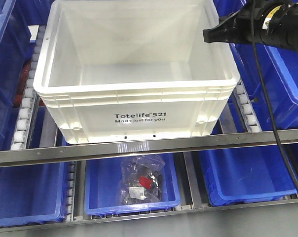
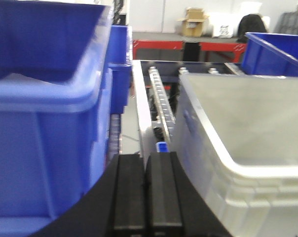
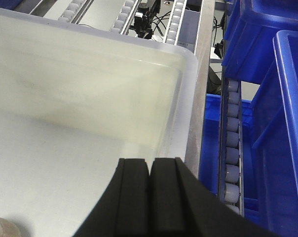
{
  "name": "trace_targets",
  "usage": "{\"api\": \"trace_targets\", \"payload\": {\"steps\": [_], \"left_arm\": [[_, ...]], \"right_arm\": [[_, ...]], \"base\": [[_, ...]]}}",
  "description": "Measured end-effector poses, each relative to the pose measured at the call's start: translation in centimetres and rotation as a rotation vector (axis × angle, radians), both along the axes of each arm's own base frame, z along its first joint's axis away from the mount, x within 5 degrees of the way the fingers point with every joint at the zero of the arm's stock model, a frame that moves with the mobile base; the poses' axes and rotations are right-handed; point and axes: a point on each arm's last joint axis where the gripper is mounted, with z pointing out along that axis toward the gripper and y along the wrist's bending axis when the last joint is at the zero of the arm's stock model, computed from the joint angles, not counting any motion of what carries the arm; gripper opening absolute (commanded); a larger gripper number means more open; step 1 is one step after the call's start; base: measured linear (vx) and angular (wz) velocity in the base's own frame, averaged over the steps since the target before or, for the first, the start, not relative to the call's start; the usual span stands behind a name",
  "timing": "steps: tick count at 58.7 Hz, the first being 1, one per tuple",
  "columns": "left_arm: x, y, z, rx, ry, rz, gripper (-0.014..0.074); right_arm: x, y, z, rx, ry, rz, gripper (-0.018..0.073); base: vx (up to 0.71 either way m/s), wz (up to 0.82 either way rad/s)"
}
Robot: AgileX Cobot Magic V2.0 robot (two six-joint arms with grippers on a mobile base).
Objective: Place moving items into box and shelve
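The box (image 1: pixel 134 74) sits on the roller shelf, its visible floor bare from the front, with the right gripper (image 1: pixel 213 33) at its right rim. In the left wrist view the left gripper (image 2: pixel 146 195), pressed closed and empty, sits between a blue bin (image 2: pixel 50 123) and the box wall. In the right wrist view the right gripper (image 3: pixel 150 197), closed and empty, hangs over the box, a pinkish ball (image 3: pixel 3 228) just showing at the corner; shelving now risks snagging a neighbouring bin

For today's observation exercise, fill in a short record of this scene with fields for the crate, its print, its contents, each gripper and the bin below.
crate: white crate on roller rails
print: Totelife 521, Made just for you
contents: pale rounded item at one edge, partly seen
left gripper: shut, between blue bin and crate
right gripper: shut, over the crate
lower bin: holds a plastic bag
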Motion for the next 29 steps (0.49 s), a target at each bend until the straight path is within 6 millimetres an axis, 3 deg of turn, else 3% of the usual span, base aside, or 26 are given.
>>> {"api": "trace_targets", "payload": {"steps": [12,29], "left_arm": [[-0.2,-0.9,-6.9,-0.032,-0.088,-0.093,-0.0007],[-1.3,0.0,-9.1,-0.275,0.057,0.031,-0.0007]], "right_arm": [[0.0,0.0,0.0,0.0,0.0,0.0,-0.0008],[0.0,0.0,0.0,0.0,0.0,0.0,-0.0008]], "base": [[0.0,0.0],[0.0,0.0]]}}
